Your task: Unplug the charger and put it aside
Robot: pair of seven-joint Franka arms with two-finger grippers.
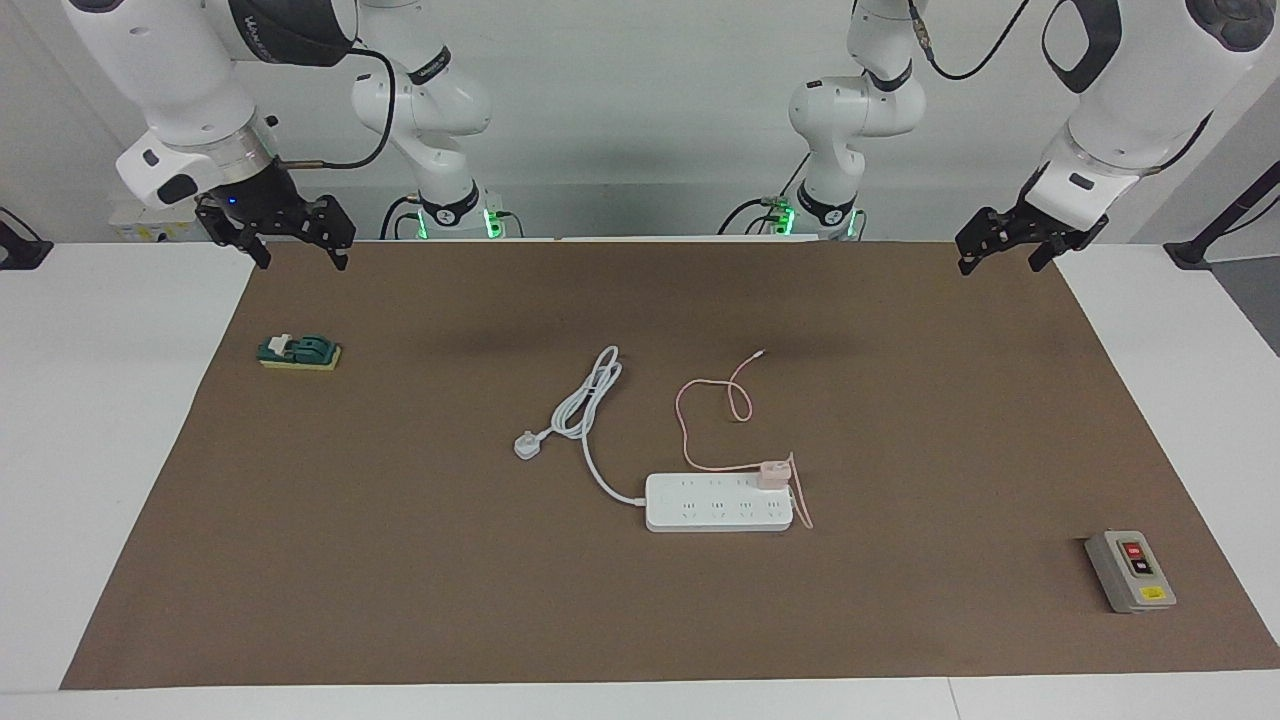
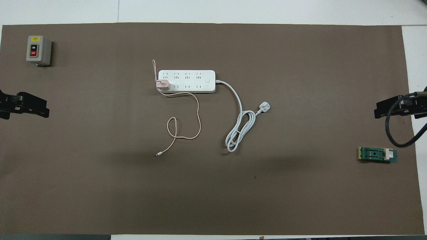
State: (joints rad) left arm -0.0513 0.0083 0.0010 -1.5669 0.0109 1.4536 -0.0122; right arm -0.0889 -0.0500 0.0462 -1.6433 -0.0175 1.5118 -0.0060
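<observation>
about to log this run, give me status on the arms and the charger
Left gripper and right gripper both open, waiting over the mat's edges. Charger plugged into power strip, untouched. Nothing in the way.

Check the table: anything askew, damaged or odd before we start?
Nothing stands out. The charger sits plugged into the power strip at its end toward the left arm, its pink cable looping loosely on the mat. The strip's own plug lies unplugged, cord coiled. Both grippers wait at the mat's ends.
</observation>
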